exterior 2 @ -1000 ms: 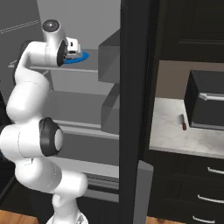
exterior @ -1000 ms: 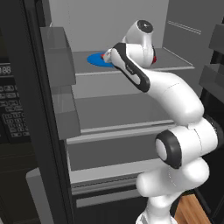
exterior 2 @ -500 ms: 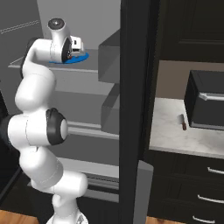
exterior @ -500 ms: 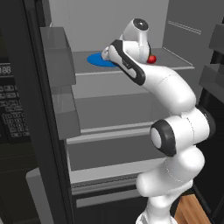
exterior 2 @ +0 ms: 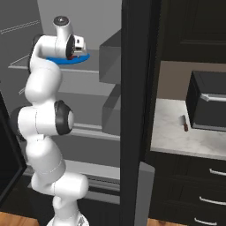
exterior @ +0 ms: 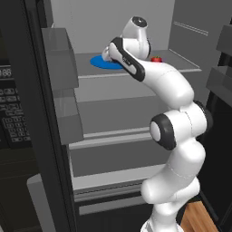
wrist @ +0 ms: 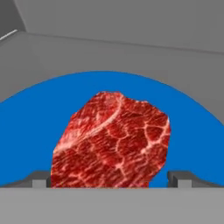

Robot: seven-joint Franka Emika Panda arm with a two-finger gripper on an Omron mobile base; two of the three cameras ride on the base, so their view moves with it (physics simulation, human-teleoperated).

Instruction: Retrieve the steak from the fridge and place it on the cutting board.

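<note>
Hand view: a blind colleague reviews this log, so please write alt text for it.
A marbled red steak lies on a round blue plate on a grey fridge shelf, centred between the hand's two dark fingertips, which stand apart on either side of it.

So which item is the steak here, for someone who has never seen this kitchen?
Start at the open fridge and go to its top shelf, where a round blue plate sits. The steak lies flat on that plate, just ahead of the hand. It is an irregular, marbled dark red slab, unlike the small round red tomato farther right on the same shelf.
</note>
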